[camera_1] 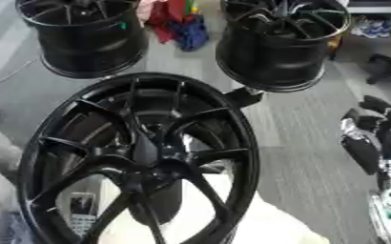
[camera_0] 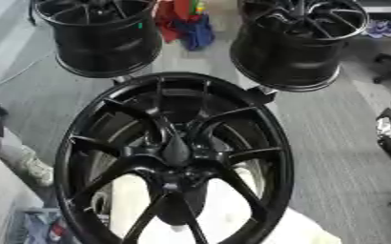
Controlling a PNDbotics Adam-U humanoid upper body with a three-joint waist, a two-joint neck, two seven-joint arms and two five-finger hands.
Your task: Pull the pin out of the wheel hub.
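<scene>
Nearest: black wheel hub, spokes meeting at centre. Far left and far right: two more black wheels. Right hand at right edge; fingers' state cannot be told.

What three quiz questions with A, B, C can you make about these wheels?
1. Where is the red and blue cloth?
A. On the near wheel
B. Between the two far wheels
C. Inside the right far wheel

2. How many wheels are there?
A. Two
B. Three
C. Five

3. What is happening to the near wheel's hub?
A. A robot hand grips it
B. Nothing touches it
C. Cloth covers it

Answers:
1 B: the cloth lies on the floor between the left far wheel and the right far wheel.
2 B: the near wheel plus the two far ones makes three.
3 B: the hub and the spokes around it are bare.
</scene>
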